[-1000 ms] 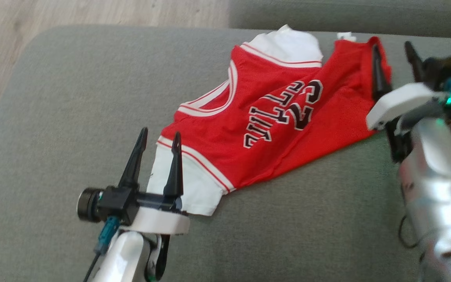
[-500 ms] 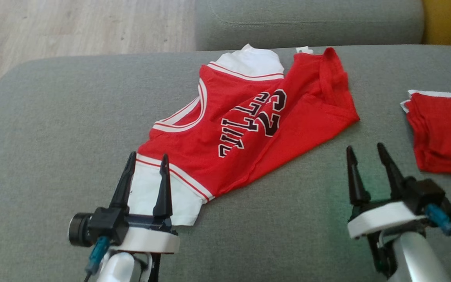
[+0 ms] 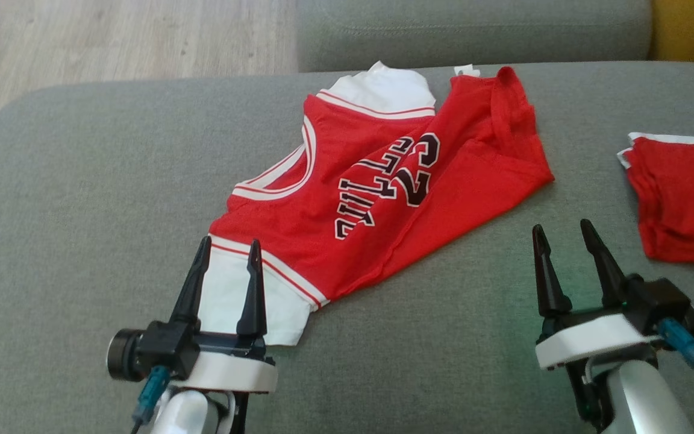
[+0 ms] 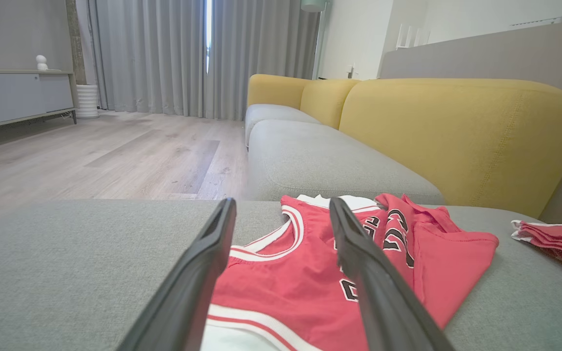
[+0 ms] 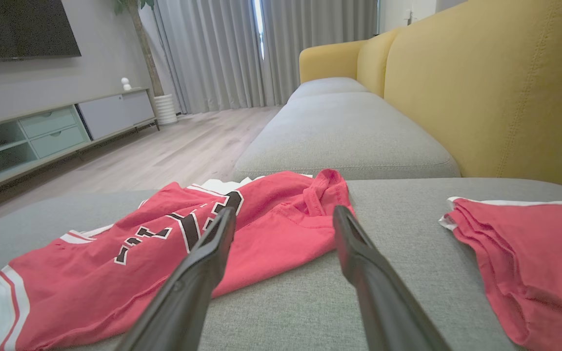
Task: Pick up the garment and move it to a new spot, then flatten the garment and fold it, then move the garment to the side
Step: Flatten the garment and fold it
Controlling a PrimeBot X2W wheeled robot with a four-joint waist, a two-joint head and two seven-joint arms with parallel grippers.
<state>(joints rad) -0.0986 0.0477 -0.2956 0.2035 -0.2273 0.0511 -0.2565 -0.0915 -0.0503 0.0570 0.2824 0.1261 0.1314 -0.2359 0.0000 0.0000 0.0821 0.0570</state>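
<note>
The garment (image 3: 383,181) is a red jersey with white sleeves and black lettering, lying spread and a little rumpled on the grey sofa seat (image 3: 82,181). My left gripper (image 3: 230,241) stands open at the lower left, its fingertips over the near white sleeve. My right gripper (image 3: 561,225) is open at the lower right, over bare cushion, clear of the jersey's near edge. In the left wrist view the left gripper (image 4: 282,201) frames the garment (image 4: 300,273). The right wrist view has the right gripper (image 5: 285,209) open with the garment (image 5: 164,253) ahead and to the left.
A second red cloth pile (image 3: 684,199) with a white edge lies on the seat at the far right, also seen as the red pile (image 5: 520,243). Behind are another grey cushion (image 3: 473,30) and the yellow backrest (image 3: 690,30). Wooden floor (image 3: 112,36) lies beyond the seat's left edge.
The head camera has shifted. My right gripper has drawn back from the jersey's far right edge to the near right, empty. The left gripper stays at the white sleeve.
</note>
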